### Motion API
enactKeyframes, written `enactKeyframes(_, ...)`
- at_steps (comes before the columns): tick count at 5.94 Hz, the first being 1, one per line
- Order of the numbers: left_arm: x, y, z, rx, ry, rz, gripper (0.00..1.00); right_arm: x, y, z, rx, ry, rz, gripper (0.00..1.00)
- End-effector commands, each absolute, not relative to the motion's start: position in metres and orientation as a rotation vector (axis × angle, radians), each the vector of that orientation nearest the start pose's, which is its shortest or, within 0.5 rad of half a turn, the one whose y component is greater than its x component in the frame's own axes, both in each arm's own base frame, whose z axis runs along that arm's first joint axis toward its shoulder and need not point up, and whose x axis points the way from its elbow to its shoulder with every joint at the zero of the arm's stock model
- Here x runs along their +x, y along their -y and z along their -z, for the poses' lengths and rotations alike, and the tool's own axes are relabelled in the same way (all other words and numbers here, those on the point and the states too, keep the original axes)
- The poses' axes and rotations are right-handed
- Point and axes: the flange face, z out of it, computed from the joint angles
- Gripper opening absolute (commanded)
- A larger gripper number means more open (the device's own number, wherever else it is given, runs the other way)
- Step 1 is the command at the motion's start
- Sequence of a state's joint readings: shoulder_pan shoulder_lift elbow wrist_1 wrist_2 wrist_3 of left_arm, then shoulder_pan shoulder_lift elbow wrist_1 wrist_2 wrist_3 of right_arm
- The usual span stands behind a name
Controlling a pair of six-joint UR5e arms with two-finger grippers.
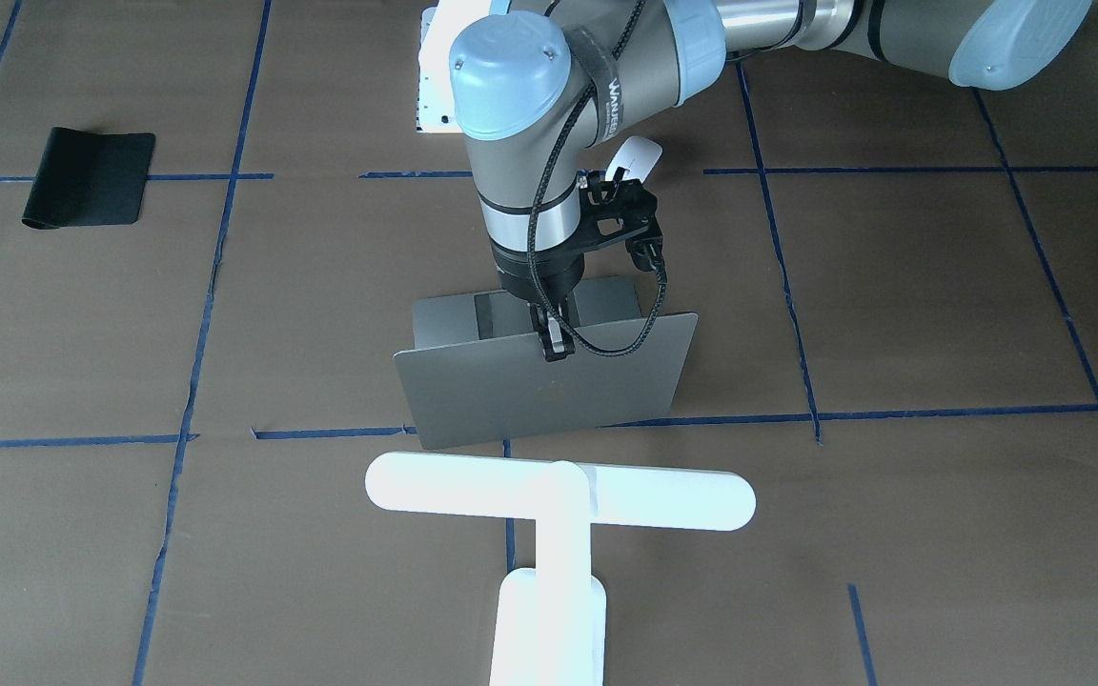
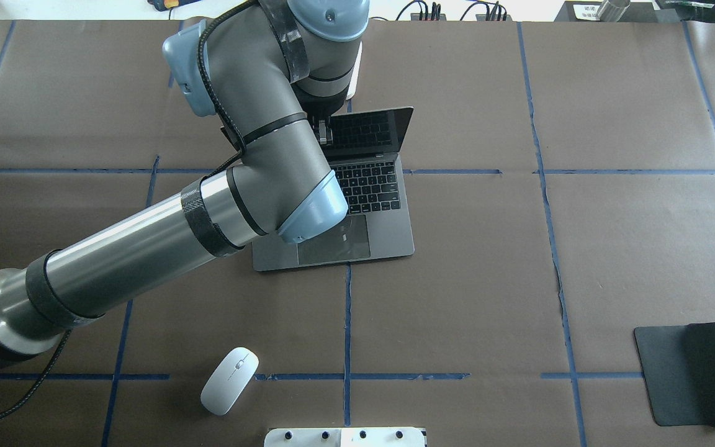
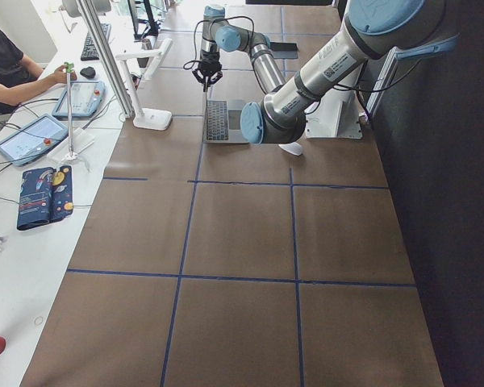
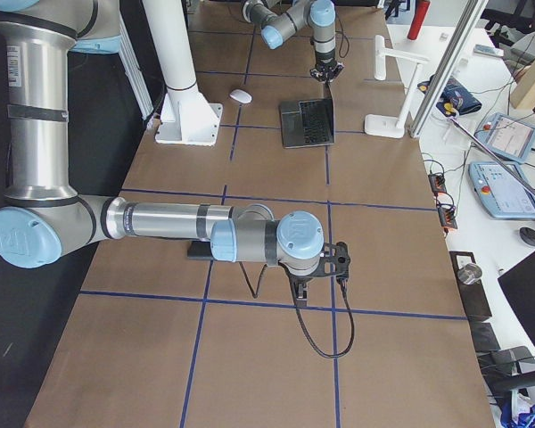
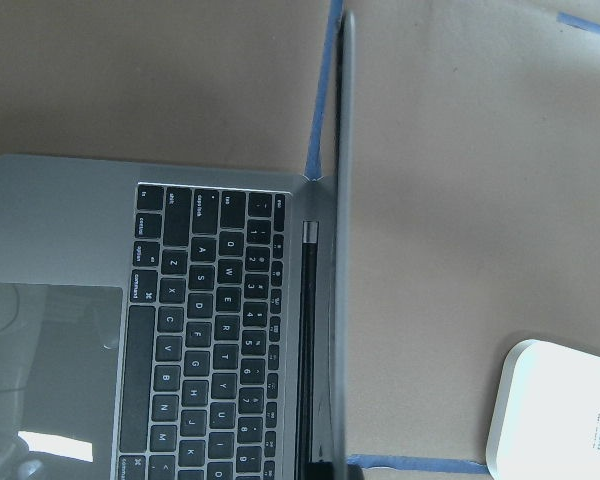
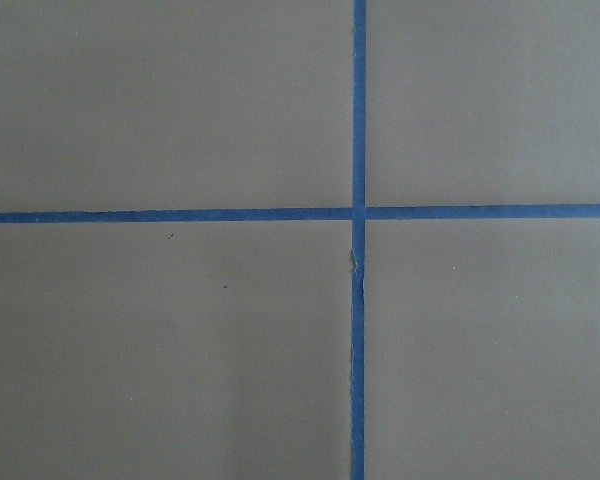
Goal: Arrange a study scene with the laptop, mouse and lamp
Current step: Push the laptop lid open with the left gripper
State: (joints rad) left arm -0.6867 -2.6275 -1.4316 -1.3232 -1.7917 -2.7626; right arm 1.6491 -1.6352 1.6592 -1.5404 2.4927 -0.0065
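The laptop point(image 1: 549, 386) is standing open on the table, its lid almost upright; the lid's long top edge is running crosswise to the robot, and the left gripper point(image 1: 557, 345) is sitting straight above the middle of this edge, seemingly pinching it between its fingers. The lamp point(image 1: 559, 495) is standing beyond the lid, away from the robot; the mouse point(image 2: 229, 380) is lying before the laptop, on the robot's side, well apart. The right gripper point(image 4: 305, 283) is hanging far from the laptop, so the left arm is the nearer one; whether the right one is spread, I cannot tell.

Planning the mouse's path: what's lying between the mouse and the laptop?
Only bare brown paper and a blue tape line between the mouse and the laptop, in the overhead view.
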Motion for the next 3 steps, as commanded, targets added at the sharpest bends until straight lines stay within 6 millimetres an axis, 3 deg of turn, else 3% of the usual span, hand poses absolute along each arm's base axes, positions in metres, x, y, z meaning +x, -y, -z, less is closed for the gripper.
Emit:
enactKeyframes(1,0.506,0.559,-0.076,-0.391,-0.691,1.630,0.80,0.090,0.462,-0.633,0.087,0.919,-0.043,1.00)
enactKeyframes(2,0.503,0.560,-0.077,-0.364,-0.697,1.576,1.00,0.090,0.463,-0.631,0.090,0.919,-0.041,1.00)
enactKeyframes(3,0.490,0.549,-0.084,-0.309,-0.724,1.443,1.00,0.090,0.463,-0.628,0.097,0.918,-0.038,1.00)
